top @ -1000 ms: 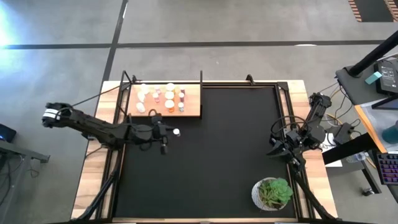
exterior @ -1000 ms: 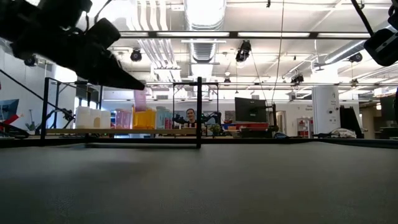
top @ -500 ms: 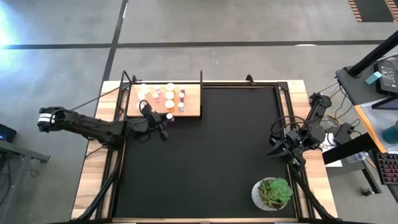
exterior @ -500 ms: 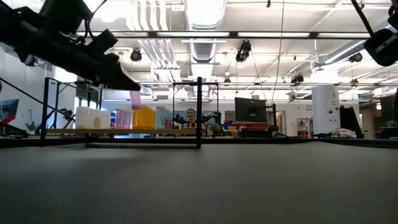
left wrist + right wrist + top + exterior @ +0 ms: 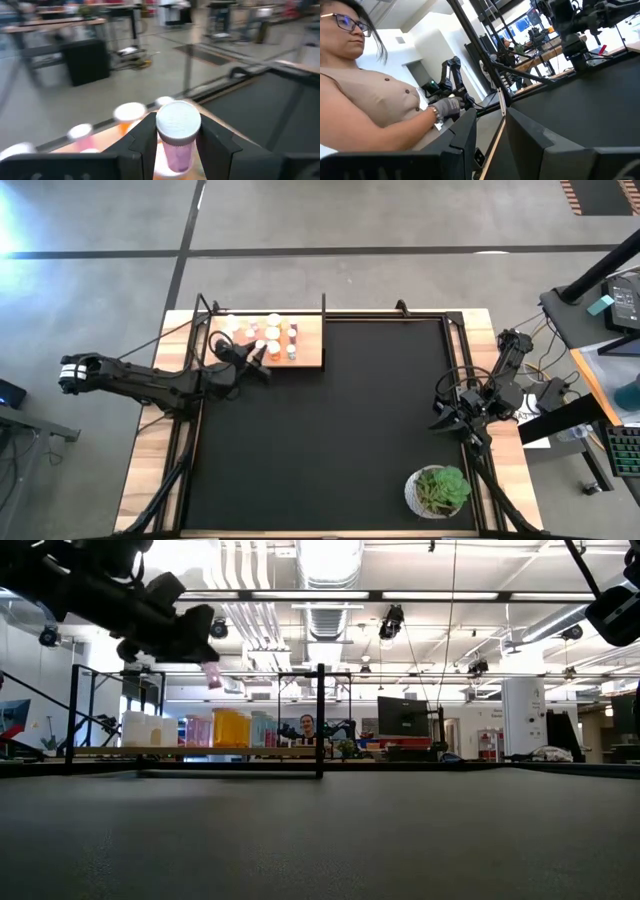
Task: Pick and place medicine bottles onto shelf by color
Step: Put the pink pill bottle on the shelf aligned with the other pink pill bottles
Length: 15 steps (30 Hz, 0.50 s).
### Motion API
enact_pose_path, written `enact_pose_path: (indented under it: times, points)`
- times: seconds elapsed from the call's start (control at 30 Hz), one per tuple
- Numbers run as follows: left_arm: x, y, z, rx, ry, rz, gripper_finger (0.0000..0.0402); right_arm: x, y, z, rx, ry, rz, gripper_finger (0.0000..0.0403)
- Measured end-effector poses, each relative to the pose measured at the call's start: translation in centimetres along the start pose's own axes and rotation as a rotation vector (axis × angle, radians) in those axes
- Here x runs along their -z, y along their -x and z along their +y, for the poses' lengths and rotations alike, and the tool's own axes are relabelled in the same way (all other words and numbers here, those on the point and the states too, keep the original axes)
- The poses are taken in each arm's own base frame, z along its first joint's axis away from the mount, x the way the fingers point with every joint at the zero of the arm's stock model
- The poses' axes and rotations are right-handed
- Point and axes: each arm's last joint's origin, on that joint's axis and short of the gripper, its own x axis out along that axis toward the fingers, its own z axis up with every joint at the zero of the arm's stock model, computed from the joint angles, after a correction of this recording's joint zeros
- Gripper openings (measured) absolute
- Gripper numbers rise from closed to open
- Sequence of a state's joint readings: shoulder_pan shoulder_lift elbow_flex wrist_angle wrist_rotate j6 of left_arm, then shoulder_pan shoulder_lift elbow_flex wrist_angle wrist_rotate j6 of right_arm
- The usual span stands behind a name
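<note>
The left end effector [image 5: 174,145] grips a pink bottle [image 5: 177,150] with a white cap, one finger pressed on each side of it below the cap. In the high view this end effector [image 5: 255,352] hangs over the shelf [image 5: 310,340], near its front edge and left of middle, with the bottle carried in the air above the standing bottles [image 5: 272,333].

The main risk is a collision on the way down. The other bottles stand close together on the board, and the wrist view shows white caps right under and just beyond the fingers. A descent that is slightly off could clip a cap and topple a neighbour, perhaps several in a row. A release from too high could also let the pink bottle tip on landing, since it is narrow. Setting it among the wrong colour would spoil the sorting; the low view shows pink bottles [image 5: 197,730] beside orange ones [image 5: 232,728], so the gap is tight.

The right end effector [image 5: 447,418] waits near the surface's right edge, fingers apart and empty.
</note>
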<state>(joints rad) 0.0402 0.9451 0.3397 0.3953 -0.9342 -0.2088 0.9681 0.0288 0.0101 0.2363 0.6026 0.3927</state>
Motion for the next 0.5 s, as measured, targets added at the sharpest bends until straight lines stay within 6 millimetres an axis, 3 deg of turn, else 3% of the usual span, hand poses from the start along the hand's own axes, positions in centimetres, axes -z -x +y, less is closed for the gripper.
enact_pose_path:
  times: [0.2, 0.37, 0.5]
  points:
    - [1.1, 0.1, 0.6, -0.140, -0.005, 0.046, 0.0100, 0.0, 0.0, 0.0, 0.000, 0.000, 0.000, 0.0098]
    - [2.5, 0.2, 1.1, -0.171, 0.057, 0.122, 0.0100, 0.0, 0.0, 0.0, 0.000, 0.000, 0.000, 0.0098]
    - [3.6, 0.1, 1.2, -0.189, 0.008, 0.170, 0.0100, 0.0, 0.0, 0.0, 0.000, 0.000, 0.000, 0.0098]
